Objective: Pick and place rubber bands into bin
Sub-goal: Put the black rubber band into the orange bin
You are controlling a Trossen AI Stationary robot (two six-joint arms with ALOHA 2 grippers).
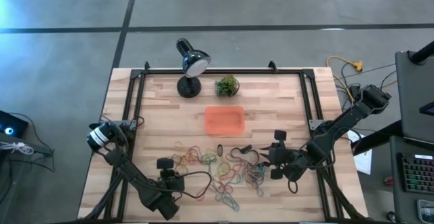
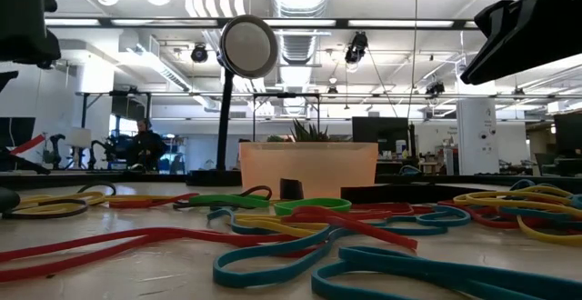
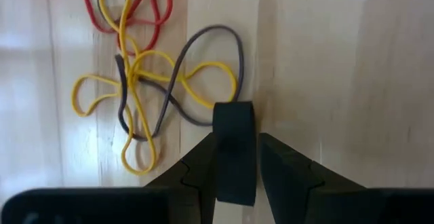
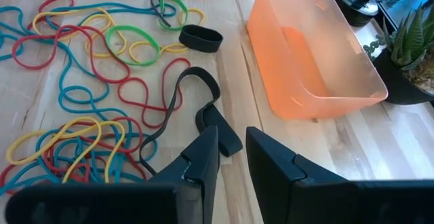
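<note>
Many rubber bands (image 1: 217, 166) in mixed colours lie spread over the table's near half. The orange bin (image 1: 224, 119) stands behind them at mid-table, with nothing showing in it (image 4: 312, 54). My left gripper (image 1: 166, 166) is at the pile's left end, slanting down, part open around a short wide black loop (image 3: 234, 149). Yellow, grey and red bands (image 3: 156, 81) lie just beyond it. My right gripper (image 1: 274, 157) hovers at the pile's right end, part open and empty above a thin black rubber band (image 4: 178, 88). My left gripper (image 3: 236, 142) has the wide black loop, not yet pinched (image 3: 234, 176), between its two fingers, slanting down from the near left. The loop's far end (image 3: 234, 112) sticks out past the fingertips. Whether that end touches the table I cannot tell. My right gripper (image 4: 232, 136) holds nothing; the black band's near end (image 4: 218, 125) lies on the table below the fingertips. The fingers slant down from the table's right. The band's far loop (image 4: 193, 75) lies slack on the wood.
A black desk lamp (image 1: 190, 64) and a small green plant (image 1: 227, 85) stand behind the bin. Another wide black loop (image 4: 200, 39) lies between bin and pile. Black frame rails (image 1: 135, 108) run along the table's sides. Bare wood stretches left of the bin.
</note>
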